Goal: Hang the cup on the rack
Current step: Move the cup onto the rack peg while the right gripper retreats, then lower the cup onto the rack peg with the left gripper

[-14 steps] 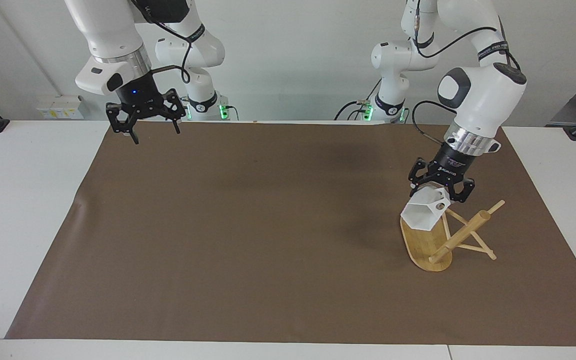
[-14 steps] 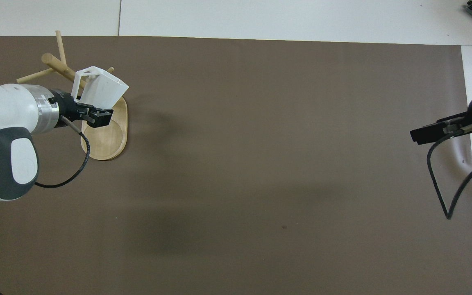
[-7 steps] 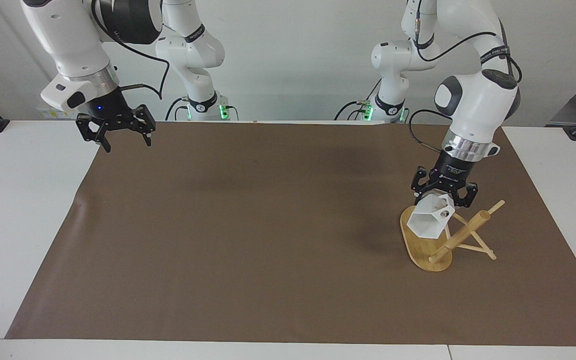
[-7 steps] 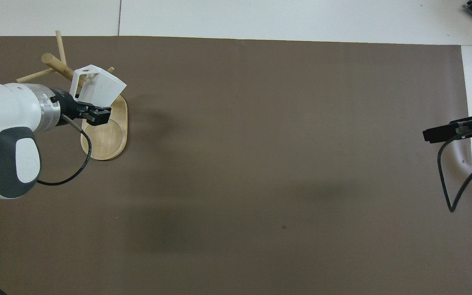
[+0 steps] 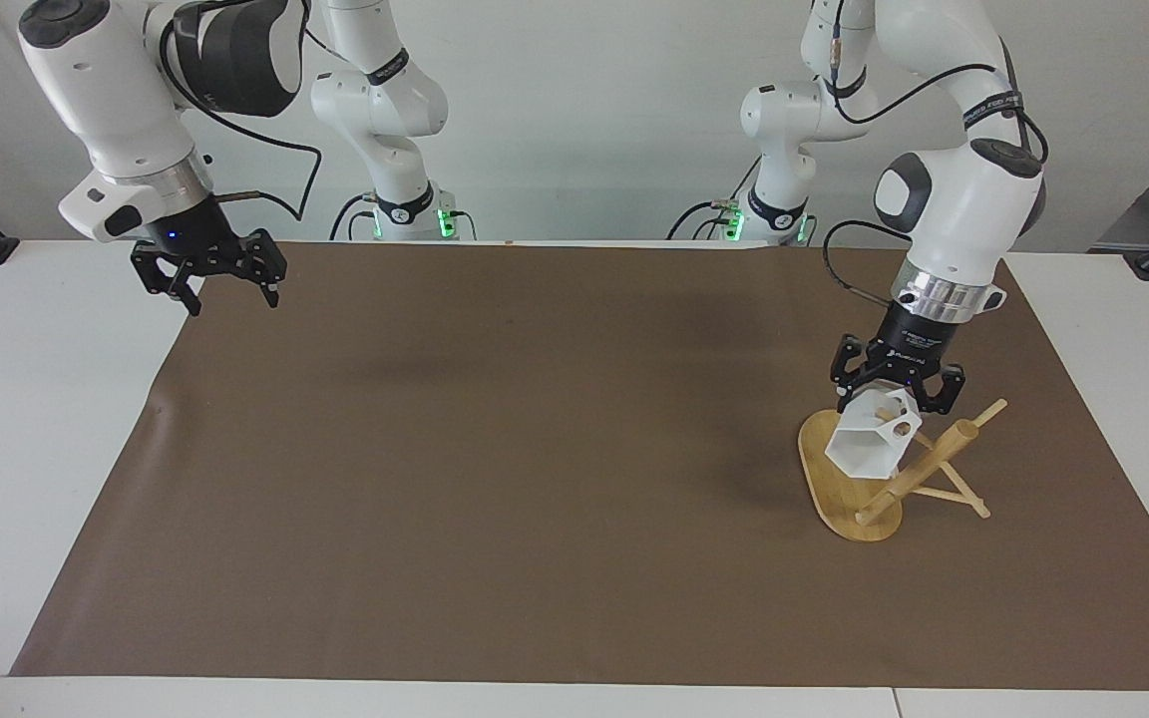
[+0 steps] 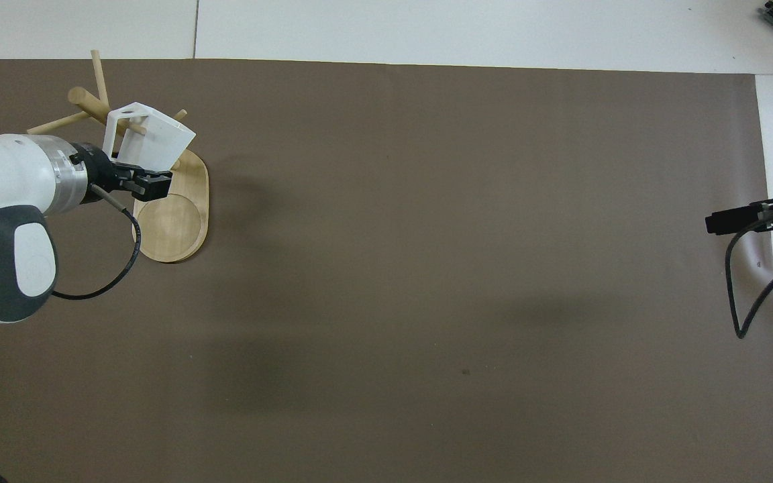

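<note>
- My left gripper (image 5: 896, 391) is clamped on the small white faceted cup (image 5: 869, 445), tilted over the light bamboo rack (image 5: 849, 499).
- My right gripper (image 5: 231, 296) hangs with fingers spread over the brown mat's (image 5: 495, 479) edge, moving outward.

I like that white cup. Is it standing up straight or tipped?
Tipped. The cup hangs slanted in the left gripper, its mouth facing down and sideways over the rack.

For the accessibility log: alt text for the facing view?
The left gripper holds the cup tilted over the rack at the left arm's end of the brown mat. The right gripper hangs open over the mat's corner.
</note>
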Tool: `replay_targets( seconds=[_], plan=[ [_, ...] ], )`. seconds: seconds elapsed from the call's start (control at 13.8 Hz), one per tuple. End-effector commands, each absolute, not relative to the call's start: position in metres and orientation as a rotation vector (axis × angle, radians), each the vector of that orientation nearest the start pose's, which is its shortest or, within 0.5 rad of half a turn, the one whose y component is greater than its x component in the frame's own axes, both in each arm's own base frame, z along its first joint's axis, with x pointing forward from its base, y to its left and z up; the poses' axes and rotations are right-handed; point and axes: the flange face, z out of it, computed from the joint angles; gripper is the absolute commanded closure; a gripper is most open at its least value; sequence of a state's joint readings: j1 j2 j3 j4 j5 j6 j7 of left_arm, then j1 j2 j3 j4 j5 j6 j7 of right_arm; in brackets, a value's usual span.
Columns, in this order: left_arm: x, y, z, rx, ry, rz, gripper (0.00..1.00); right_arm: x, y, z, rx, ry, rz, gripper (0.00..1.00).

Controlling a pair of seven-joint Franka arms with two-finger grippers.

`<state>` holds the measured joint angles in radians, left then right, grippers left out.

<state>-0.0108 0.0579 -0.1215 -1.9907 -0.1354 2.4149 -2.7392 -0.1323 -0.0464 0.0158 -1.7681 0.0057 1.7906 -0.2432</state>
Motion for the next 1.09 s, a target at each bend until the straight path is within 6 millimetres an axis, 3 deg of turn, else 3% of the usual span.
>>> replay_targets(
  seconds=[0.0, 0.43, 0.8, 0.87, 0.94, 1.01],
  plan=[
    [0.600, -0.078, 0.472, 0.486, 2.712, -0.075, 1.00, 0.543, -0.069, 0.578, -3.145, -0.114, -0.123, 0.00],
    [0.603, -0.067, 0.464, 0.408, 2.734, -0.082, 1.00, 0.539, -0.065, 0.586, -3.119, 0.066, -0.059, 0.00],
    [0.603, -0.067, 0.463, 0.401, 2.737, -0.083, 1.00, 0.541, -0.065, 0.603, -3.121, 0.062, -0.078, 0.00],
    [0.603, -0.067, 0.463, 0.404, 2.737, -0.082, 0.96, 0.541, -0.065, 0.604, -3.121, 0.062, -0.080, 0.00],
    [0.603, -0.065, 0.464, 0.407, 2.734, -0.080, 0.83, 0.541, -0.065, 0.605, -3.121, 0.059, -0.080, 0.00],
    [0.604, -0.064, 0.464, 0.415, 2.732, -0.071, 0.57, 0.541, -0.065, 0.605, -3.121, 0.057, -0.080, 0.00]
  ],
)
